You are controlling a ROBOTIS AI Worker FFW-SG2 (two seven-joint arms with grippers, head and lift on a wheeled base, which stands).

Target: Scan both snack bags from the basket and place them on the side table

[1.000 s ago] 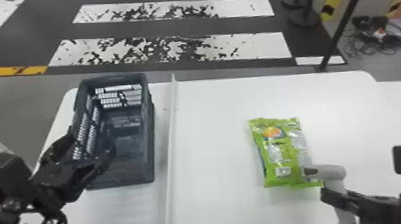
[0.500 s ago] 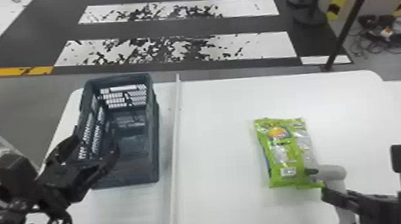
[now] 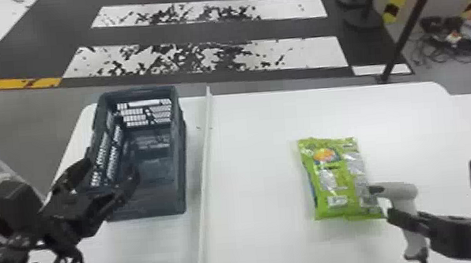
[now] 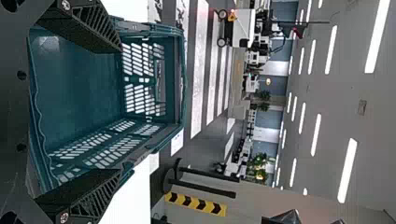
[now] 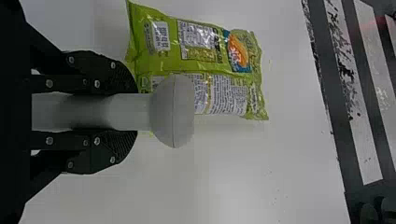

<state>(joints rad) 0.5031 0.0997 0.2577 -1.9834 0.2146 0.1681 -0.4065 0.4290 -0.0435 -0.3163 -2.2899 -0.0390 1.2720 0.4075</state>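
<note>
Head view | green snack bag [image 3: 335, 177] on worktop [image 3: 262, 242], long axis away from us | just left of scanner [image 3: 403, 192] clamped in our nearer right end effector [image 5: 134, 112] | left end effector [image 3: 111, 168], fingers apart

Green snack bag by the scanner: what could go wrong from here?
The wrapper of the green snack bag is glossy and creased, so glare or folds might spoil the read at its pale label.
The scanner, clamped in the right gripper, sits right by the bag's edge and could nudge it if swung carelessly.
The left gripper hangs open at the basket and might catch its wall.
</note>
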